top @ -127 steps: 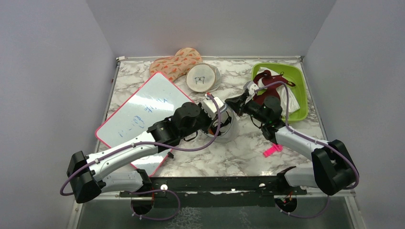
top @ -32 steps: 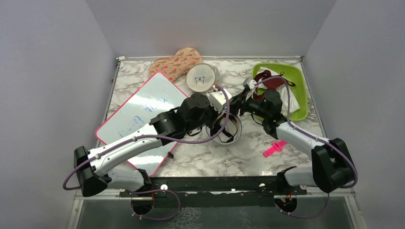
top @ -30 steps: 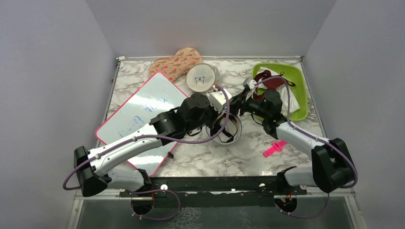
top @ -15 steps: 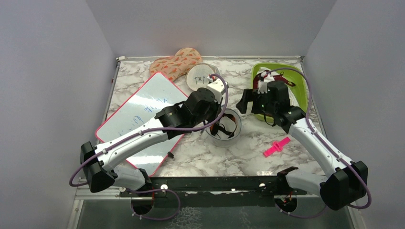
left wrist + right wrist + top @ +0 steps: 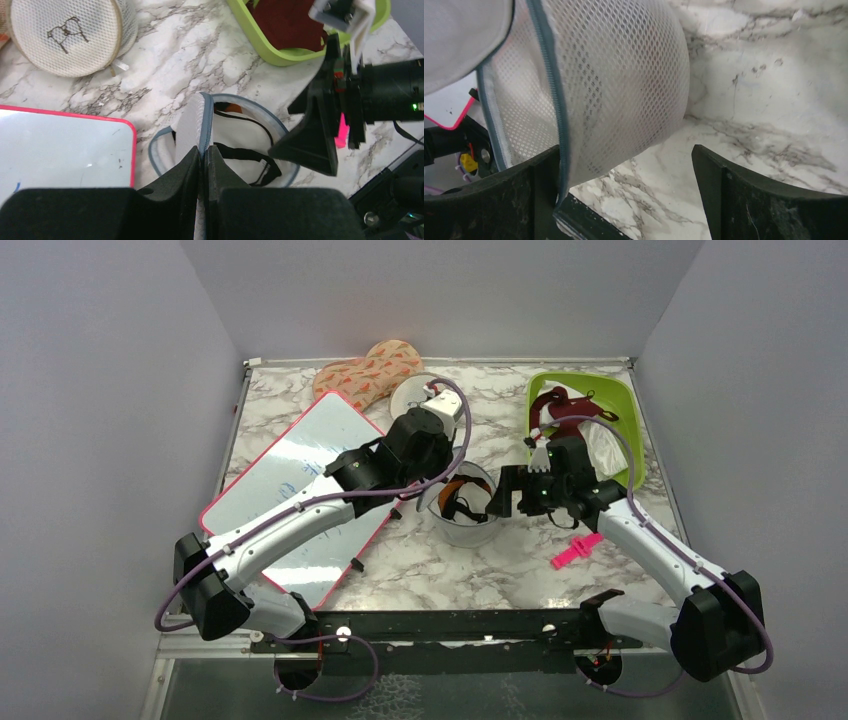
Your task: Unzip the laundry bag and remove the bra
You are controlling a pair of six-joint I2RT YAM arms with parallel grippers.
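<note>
A desk with a white marble pattern and grey veins stands inside a plain enclosure. A pale grey back wall rises behind it. The left wall and right wall, the same matte grey, close in the sides. A thin metal strip edges the desk's far side, and a black rail runs along its near edge. The light is soft and even, casting only faint shadows.
</note>
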